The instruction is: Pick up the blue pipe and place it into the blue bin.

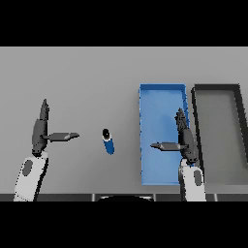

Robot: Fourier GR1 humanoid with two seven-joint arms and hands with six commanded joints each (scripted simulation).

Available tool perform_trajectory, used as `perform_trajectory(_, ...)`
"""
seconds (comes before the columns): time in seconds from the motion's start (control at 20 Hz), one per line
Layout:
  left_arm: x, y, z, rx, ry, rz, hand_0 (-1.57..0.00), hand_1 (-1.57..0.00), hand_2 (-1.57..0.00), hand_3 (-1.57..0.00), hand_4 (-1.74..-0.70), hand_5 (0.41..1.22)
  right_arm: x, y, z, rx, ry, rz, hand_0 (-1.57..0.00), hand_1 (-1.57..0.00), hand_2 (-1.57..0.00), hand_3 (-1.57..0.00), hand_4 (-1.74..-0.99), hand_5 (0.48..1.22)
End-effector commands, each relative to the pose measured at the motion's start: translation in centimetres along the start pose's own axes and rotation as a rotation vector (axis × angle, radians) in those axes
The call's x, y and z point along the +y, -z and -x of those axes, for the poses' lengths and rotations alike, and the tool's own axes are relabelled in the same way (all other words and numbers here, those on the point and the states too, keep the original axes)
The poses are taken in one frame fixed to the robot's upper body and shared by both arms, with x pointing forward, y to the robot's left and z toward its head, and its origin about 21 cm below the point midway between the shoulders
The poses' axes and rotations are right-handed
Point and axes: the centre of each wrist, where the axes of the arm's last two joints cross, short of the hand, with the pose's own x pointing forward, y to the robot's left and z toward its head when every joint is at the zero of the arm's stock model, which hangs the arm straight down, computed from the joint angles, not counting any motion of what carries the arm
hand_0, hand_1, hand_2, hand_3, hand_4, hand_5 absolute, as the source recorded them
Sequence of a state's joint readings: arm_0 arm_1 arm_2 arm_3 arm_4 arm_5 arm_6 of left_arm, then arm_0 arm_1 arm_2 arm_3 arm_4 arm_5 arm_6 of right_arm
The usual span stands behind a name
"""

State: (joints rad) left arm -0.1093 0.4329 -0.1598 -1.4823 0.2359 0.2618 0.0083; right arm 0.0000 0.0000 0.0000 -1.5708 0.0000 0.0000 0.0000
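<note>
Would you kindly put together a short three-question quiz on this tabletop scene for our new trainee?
1. True or false: the blue pipe already lies inside the blue bin.
2. Which hand shows over the blue bin: A) left hand B) right hand?
3. Fill in: right of the blue bin stands a ____ bin.

Key: 1. False; it lies on the table, left of the bin. 2. B. 3. Dark.

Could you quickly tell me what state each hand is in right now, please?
Left hand: open, fingers straight, holding nothing.
Right hand: open over the blue bin, holding nothing; the blue pipe lies untouched.
</note>
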Motion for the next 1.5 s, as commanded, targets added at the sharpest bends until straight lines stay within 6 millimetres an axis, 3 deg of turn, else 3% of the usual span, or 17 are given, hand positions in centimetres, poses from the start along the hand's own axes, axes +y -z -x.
perform_trajectory(0.0,0.0,0.1,0.0,-0.004,-0.001,-0.001,0.0,0.0,0.0,0.0,-0.97,0.593,0.0,0.1,0.0,0.001,0.0,0.001,0.0,0.0,0.0,0.0,-1.205,0.629)
perform_trajectory(0.25,-0.3,0.3,0.0,-0.009,-0.002,-0.002,0.0,0.0,0.0,0.0,-0.97,0.593,0.0,0.5,0.1,0.016,0.0,0.001,0.0,0.0,0.0,0.0,-1.205,0.629)
perform_trajectory(0.35,2.4,-0.7,0.9,-0.06,0.121,0.181,0.0,0.0,0.0,0.0,-0.96,0.592,-1.9,-1.0,-0.6,-0.135,-0.225,-0.057,0.0,0.0,0.0,0.0,-1.201,0.628)
perform_trajectory(0.45,3.7,-0.8,1.1,-0.072,0.157,0.25,0.0,0.0,0.0,0.0,-0.96,0.59,-2.1,-2.0,-1.2,-0.157,-0.296,-0.084,0.0,0.0,0.0,0.0,-1.197,0.626)
perform_trajectory(0.7,3.9,-0.9,1.3,-0.087,0.144,0.354,0.0,0.0,0.0,0.0,-0.97,0.594,-2.0,-2.3,-1.5,-0.132,-0.31,-0.095,0.0,0.0,0.0,0.0,-1.197,0.621)
perform_trajectory(0.85,4.2,-2.2,0.4,-0.087,0.166,0.483,0.0,0.0,0.0,0.0,-1.01,0.561,-1.6,-1.9,-1.7,-0.129,-0.316,-0.107,0.0,0.0,0.0,0.0,-1.18,0.617)
perform_trajectory(1.1,0.5,-4.4,0.4,-0.04,0.164,0.687,0.0,0.0,0.0,0.0,-1.11,0.497,-1.9,-2.3,-1.8,-0.133,-0.333,-0.101,0.0,0.0,0.0,0.0,-1.164,0.617)
perform_trajectory(1.45,-4.7,-5.1,1.2,-0.017,0.167,0.787,0.0,0.0,0.0,0.0,-1.15,0.451,-1.9,-1.8,-1.7,-0.117,-0.307,-0.103,0.0,0.0,0.0,0.0,-1.213,0.625)
